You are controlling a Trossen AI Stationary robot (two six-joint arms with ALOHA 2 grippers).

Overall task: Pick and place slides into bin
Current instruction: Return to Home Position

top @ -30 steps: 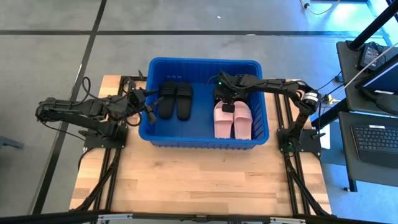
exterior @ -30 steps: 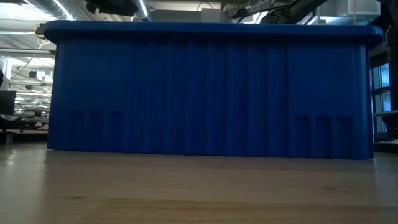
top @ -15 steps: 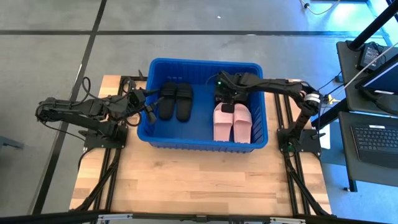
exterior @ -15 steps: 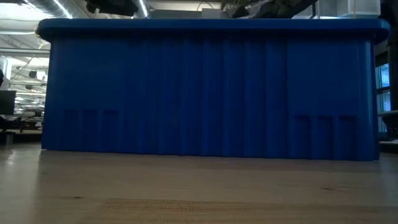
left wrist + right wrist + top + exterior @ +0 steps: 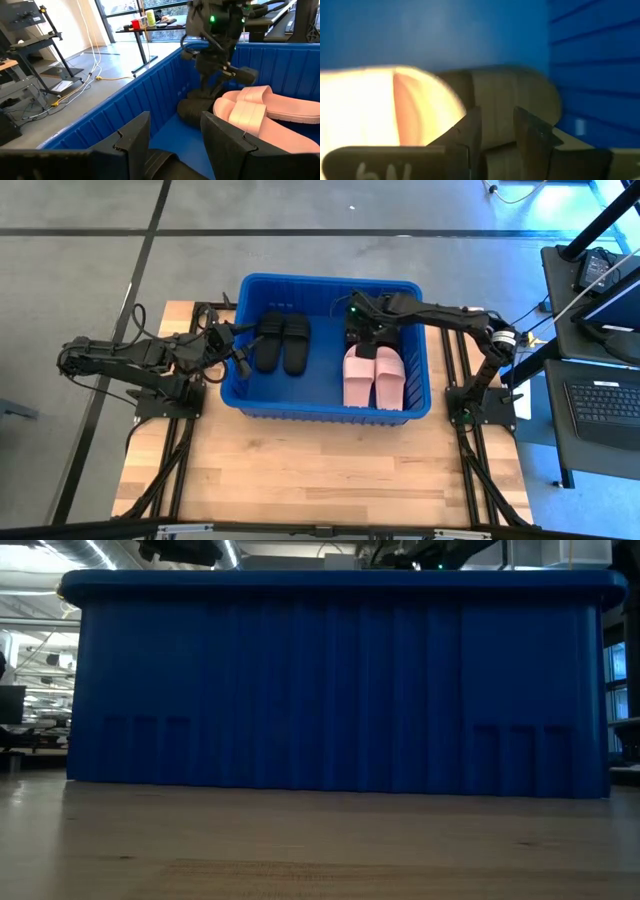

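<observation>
The blue bin stands mid-table. Inside it lie two black slides on the left, two pink slides on the right, and black slides at the far right. My right gripper is down inside the bin over those far-right black slides, its fingers nearly shut on one. My left gripper is open and empty at the bin's left rim, pointing into the bin. My right gripper comes from above, pointing down, onto a black slide at the bin's far right. Part of the slide sits in the narrow gap between the two fingers. Which part it is I cannot tell. The slide rests on the bin's floor beside the pink pair.
The bin's near wall fills the low view. Bare wooden table lies in front of the bin. A desk with a keyboard stands off the table's right side.
My right gripper has drawn back a little toward the table's far edge, inside the bin. The bin has shifted slightly on the table and shows a little wider in the low view. The pink slides have shifted with it.
</observation>
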